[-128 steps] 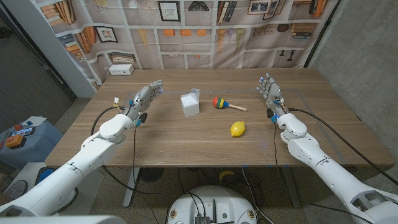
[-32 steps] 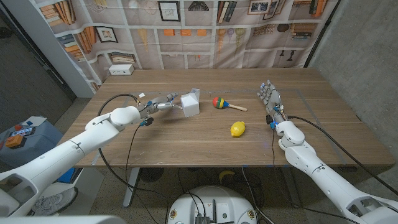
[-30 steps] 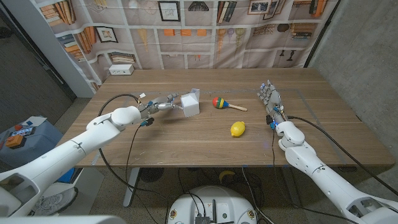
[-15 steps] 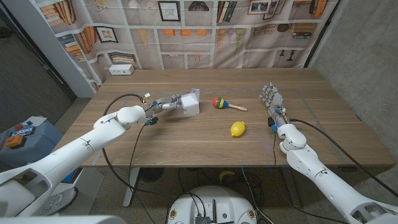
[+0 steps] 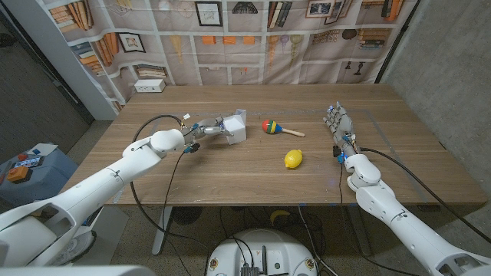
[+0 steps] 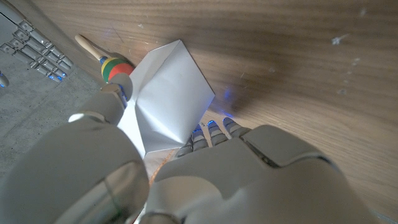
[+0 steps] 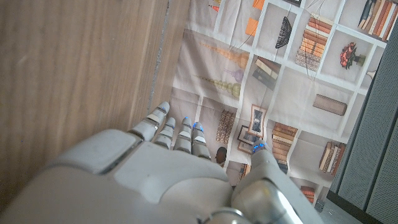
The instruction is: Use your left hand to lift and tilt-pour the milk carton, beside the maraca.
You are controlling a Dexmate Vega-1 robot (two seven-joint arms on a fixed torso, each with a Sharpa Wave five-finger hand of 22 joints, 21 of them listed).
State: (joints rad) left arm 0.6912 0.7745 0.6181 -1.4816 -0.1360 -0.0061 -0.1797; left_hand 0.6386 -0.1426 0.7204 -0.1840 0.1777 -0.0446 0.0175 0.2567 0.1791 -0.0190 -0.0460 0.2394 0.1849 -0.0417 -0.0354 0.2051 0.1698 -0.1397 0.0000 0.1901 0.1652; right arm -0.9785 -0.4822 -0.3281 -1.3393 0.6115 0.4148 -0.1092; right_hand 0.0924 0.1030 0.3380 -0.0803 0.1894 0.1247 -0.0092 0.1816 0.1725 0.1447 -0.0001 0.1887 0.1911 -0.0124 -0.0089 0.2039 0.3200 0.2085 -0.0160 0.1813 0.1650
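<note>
The white milk carton [image 5: 236, 127] stands on the wooden table [image 5: 230, 172], left of the red, yellow and green maraca [image 5: 271, 126]. My left hand [image 5: 207, 128] reaches it from the left. In the left wrist view the carton [image 6: 168, 93] sits between the thumb [image 6: 102, 112] and the fingers [image 6: 211, 127], which are open around it, with the maraca [image 6: 115, 67] just behind. My right hand [image 5: 338, 123] stands upright near the table's right side, fingers apart and holding nothing; the right wrist view shows this hand [image 7: 168, 180] before the bookshelf-print curtain, with bare wood along one side.
A yellow lemon [image 5: 293, 159] lies right of centre, nearer the front than the maraca. A small white box [image 5: 149, 85] sits at the back left corner. A bookshelf-print curtain hangs behind the table.
My left arm swung from the table's left side to the carton, and over the last second the open hand edged further around it. The carton stays where it stood. The right hand drifted slightly.
</note>
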